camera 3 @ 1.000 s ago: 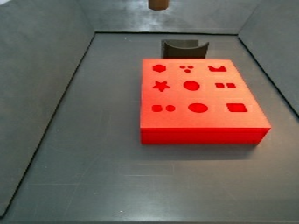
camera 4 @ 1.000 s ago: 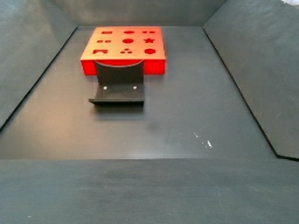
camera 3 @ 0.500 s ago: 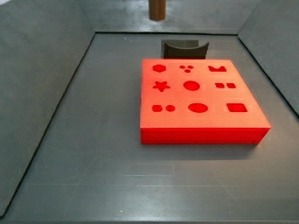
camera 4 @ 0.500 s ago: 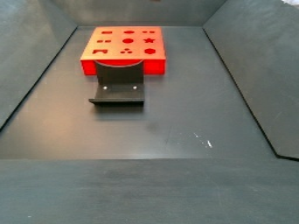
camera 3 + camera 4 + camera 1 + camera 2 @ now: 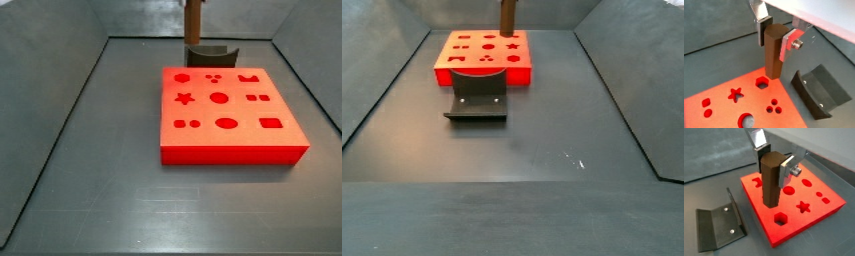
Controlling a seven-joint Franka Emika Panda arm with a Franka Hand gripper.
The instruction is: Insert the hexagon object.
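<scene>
My gripper (image 5: 775, 35) is shut on the hexagon object (image 5: 772, 56), a long brown rod that hangs upright between the silver fingers; both also show in a wrist view (image 5: 774, 165) (image 5: 769, 183). The rod's lower end hovers above the flat red block (image 5: 821, 209), close to its hexagon hole (image 5: 763, 84) near the block's corner (image 5: 781, 219). In both side views only the rod shows, coming down from the top edge (image 5: 193, 25) (image 5: 508, 14) over the block (image 5: 230, 146) (image 5: 481, 72). The gripper itself is out of frame there.
The dark fixture (image 5: 207, 52) stands on the floor near the block's edge by the hexagon hole (image 5: 476, 101) (image 5: 821, 92) (image 5: 717, 225). Grey walls enclose the dark floor. The block has several other shaped holes, including a star (image 5: 185, 98).
The rod has come down: only its tip showed at the top edge of a side view before, and now a longer length shows over the block's fixture end.
</scene>
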